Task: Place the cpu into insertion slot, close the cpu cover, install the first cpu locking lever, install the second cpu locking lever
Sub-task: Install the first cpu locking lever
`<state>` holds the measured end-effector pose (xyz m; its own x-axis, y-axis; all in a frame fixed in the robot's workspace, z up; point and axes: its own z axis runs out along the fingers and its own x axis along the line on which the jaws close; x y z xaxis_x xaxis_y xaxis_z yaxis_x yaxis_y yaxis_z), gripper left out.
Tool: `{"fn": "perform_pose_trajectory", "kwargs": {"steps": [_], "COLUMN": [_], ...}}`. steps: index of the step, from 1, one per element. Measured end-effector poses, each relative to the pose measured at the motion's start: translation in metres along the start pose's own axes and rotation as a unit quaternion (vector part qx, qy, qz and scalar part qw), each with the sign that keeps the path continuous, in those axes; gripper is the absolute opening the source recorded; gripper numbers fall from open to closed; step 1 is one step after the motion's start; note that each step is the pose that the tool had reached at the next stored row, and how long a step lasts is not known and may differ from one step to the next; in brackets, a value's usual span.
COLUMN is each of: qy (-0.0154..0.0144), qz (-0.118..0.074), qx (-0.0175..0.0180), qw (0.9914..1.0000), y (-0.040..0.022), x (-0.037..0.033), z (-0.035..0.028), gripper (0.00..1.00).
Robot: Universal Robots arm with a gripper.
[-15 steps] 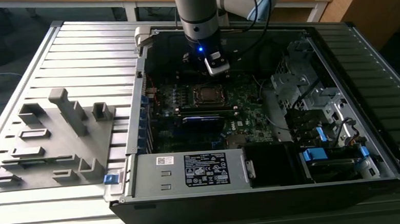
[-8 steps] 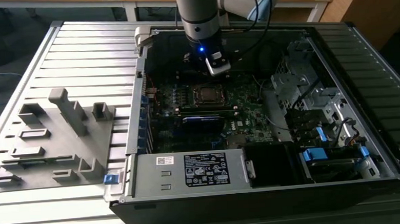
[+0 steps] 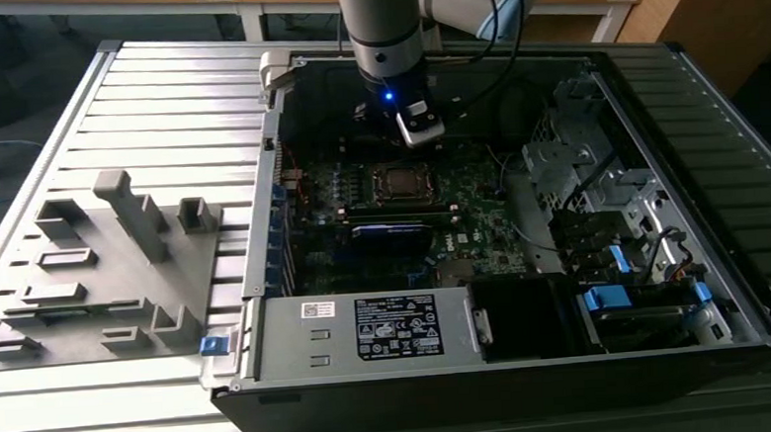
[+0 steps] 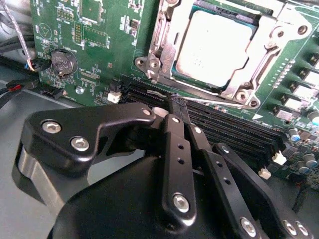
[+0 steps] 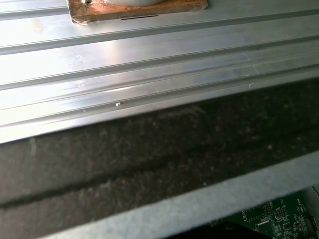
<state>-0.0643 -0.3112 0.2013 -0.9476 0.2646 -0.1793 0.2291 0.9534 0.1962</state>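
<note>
Second wrist view — fingers (image 4: 175, 101) pressed together, just beside cpu cover (image 4: 164, 47) edge.

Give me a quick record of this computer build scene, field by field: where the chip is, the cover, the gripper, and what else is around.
cpu: seated in the socket, silver top showing
cpu cover: lowered around the cpu, framing it
gripper: fingers together, holding nothing, above the memory slots beside the socket
memory slots: black, empty in the second wrist view
coin battery: on the green board
power supply: white-labelled box at the case's near edge
grey fixture: on the table at the exterior view's left
</note>
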Motion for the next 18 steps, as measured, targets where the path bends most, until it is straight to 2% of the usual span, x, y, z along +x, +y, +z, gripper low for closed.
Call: {"fn": "perform_pose_trajectory", "kwargs": {"steps": [6, 10, 18], "qy": [-0.0001, -0.0022, -0.0026], "qz": [0.0, 0.0, 0.0], "qx": [-0.0001, -0.0007, -0.0008], "qw": [1.0, 1.0, 1.0], "y": [0.0, -0.0002, -0.0003], "x": [0.0001, 0.0002, 0.0003], "z": [0.0002, 0.0011, 0.0017], "gripper": [0.11, 0.11, 0.11]}}
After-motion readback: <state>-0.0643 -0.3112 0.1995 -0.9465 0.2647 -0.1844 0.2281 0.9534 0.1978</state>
